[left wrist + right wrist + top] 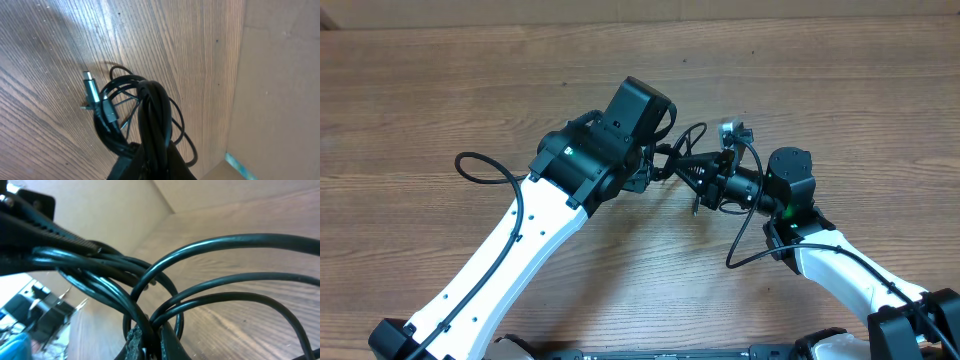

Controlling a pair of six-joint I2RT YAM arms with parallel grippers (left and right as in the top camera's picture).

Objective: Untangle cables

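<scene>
The cables [682,158] are a small tangled black bundle held above the wooden table [440,90] between both grippers. My left gripper [658,170] is shut on the bundle from the left. In its wrist view the cables [150,107] loop up out of the left gripper [155,162], and a metal plug [91,86] sticks out to the left. My right gripper [693,180] is shut on the same bundle from the right. In the right wrist view, several strands of the cables [210,287] fan out from the right gripper [150,337]. Another plug [732,131] pokes up behind.
A cardboard wall [620,10] runs along the table's far edge and appears in the left wrist view [280,75]. The arms' own thicker black wires loop beside the left arm [480,165] and the right arm [745,250].
</scene>
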